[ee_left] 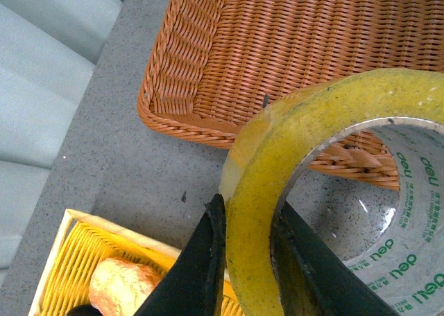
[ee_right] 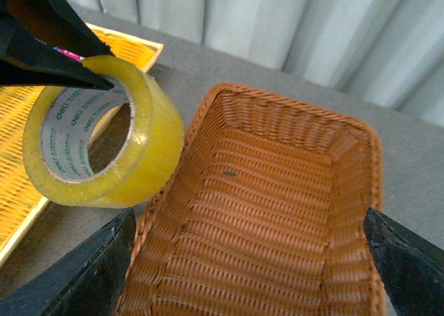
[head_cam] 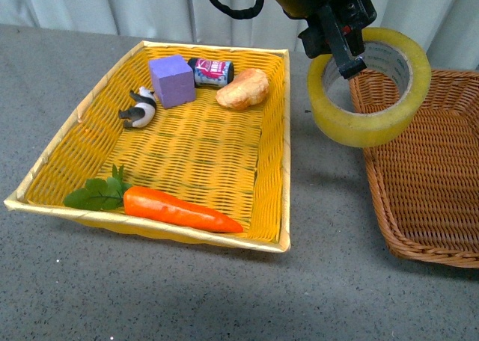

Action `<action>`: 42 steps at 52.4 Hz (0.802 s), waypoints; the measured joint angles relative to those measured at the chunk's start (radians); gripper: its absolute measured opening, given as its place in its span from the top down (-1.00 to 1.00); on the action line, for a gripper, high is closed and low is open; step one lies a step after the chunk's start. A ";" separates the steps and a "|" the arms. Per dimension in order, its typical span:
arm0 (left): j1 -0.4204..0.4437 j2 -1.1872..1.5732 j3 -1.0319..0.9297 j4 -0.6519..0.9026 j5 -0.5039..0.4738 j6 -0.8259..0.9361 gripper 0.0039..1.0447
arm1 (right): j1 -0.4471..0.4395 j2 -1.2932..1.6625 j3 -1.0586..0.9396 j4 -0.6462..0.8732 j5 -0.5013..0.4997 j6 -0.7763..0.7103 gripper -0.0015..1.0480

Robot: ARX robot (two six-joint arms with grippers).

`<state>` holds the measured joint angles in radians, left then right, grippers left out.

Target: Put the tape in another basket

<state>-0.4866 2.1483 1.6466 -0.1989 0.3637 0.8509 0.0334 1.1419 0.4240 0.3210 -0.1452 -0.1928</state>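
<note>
Tape [head_cam: 367, 128] hangs above the worktop [head_cam: 150, 296] in the front view, pinched by the left claw [head_cam: 346, 57] beside the rim of the brown basket [head_cam: 426, 184]. Left wrist: fingers [ee_left: 205, 267] clamp its wall. Right wrist: right claw [ee_right: 248, 222] spread, empty; carry the tape over the basket's middle before releasing

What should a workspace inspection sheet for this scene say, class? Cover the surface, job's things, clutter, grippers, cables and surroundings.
Surface: grey speckled table.
Job's things: tape held off the table, at the rim of the brown basket; nothing seen inside that basket.
Clutter: yellow basket holds purple cube, can, bread, panda toy, carrot.
Grippers: left gripper shut on the tape's wall; right gripper open above the brown basket.
Cables: black cable loop beside the left arm.
Surroundings: pale curtain behind.
</note>
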 joint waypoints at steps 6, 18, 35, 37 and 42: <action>0.000 0.000 0.000 0.000 0.000 0.002 0.70 | 0.042 0.145 0.120 -0.072 -0.011 0.057 -0.82; 0.000 0.000 0.000 0.000 0.000 0.002 0.70 | 0.097 0.299 0.261 -0.153 0.019 0.156 -0.83; 0.000 0.000 0.000 0.000 0.000 0.002 0.70 | 0.123 0.415 0.333 -0.201 0.050 0.222 -0.82; 0.000 0.000 0.000 0.000 0.000 0.002 0.70 | 0.125 0.425 0.337 -0.200 0.050 0.229 -0.83; 0.000 0.000 0.000 0.000 0.000 0.002 0.70 | 0.127 0.454 0.347 -0.187 0.053 0.243 -0.82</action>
<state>-0.4870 2.1483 1.6466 -0.1989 0.3637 0.8532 0.1600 1.5963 0.7712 0.1337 -0.0921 0.0505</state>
